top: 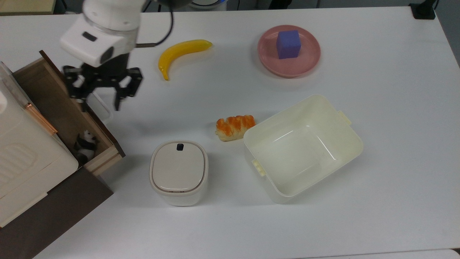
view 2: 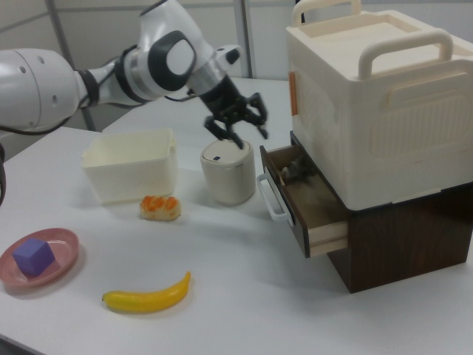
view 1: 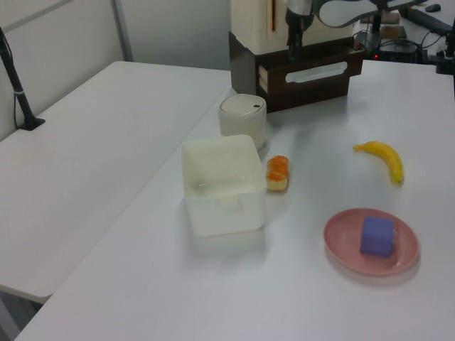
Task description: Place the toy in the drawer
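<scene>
In the top view, the open drawer (top: 57, 104) is being shown at the far left, pulled out from under a cream lidded box (top: 21, 151). The panda toy (top: 85, 144) is being held by nothing; it is lying on the drawer's brown floor, near the end closest to the lidded canister (top: 178, 172). Just to the top view's right of the drawer, the gripper (top: 101, 104) is being kept above the white loop handle (top: 102, 111), its fingers spread apart and empty. Further right, a banana (top: 181, 52), a bread roll (top: 235, 127) touching a cream tub (top: 345, 144), and a purple cube (top: 288, 44) on a pink plate (top: 309, 59) are being seen on the white table (top: 395, 108).
</scene>
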